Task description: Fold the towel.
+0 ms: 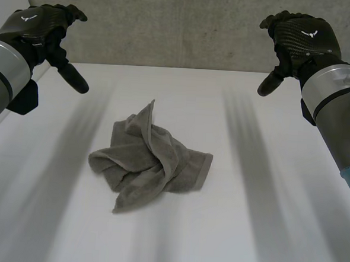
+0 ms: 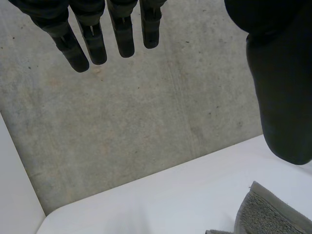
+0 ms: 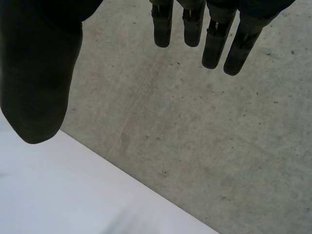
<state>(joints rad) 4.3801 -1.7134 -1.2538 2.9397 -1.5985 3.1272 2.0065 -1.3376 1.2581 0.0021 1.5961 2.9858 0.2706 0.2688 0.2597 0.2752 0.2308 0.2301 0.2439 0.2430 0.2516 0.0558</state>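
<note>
A grey towel [image 1: 149, 162] lies crumpled in a heap at the middle of the white table [image 1: 259, 219], one corner sticking up toward the back. My left hand [image 1: 41, 31] hovers high at the back left, well clear of the towel, open with straight fingers [image 2: 92, 41] and nothing in it. My right hand [image 1: 296, 40] hovers high at the back right, likewise open and empty, its fingers [image 3: 214, 41] straight. In the left wrist view a bit of the towel [image 2: 270, 217] shows below the thumb.
A grey concrete wall [image 1: 181, 24] rises behind the table's far edge. White table surface lies bare all round the towel.
</note>
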